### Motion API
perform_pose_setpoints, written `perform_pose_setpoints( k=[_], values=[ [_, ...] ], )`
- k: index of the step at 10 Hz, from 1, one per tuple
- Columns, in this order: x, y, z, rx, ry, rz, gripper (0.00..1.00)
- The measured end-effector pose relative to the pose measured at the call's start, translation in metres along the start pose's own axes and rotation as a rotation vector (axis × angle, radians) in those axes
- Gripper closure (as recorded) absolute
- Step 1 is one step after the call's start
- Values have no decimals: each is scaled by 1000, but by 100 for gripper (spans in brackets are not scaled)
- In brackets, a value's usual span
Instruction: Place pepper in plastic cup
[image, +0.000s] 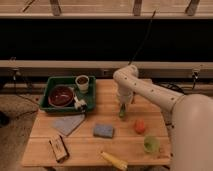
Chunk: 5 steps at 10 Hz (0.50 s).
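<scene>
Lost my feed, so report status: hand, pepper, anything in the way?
Hand down at the pepper. Pepper not yet in plastic cup, which stands nearer the camera. Orange fruit lies between them.

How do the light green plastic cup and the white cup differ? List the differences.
The plastic cup is translucent light green; the white cup is opaque. The plastic cup stands on the table near its front edge; the white cup stands in the green tray. Both are upright. The tool is at the pepper, apart from both.
</scene>
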Motion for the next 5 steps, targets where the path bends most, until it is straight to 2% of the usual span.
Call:
perform_pose_setpoints(
  k=[3,5],
  values=[
    [-38,31,-30,46,37,-26,100],
    [-55,60,-39,64,52,-29,100]
  ],
)
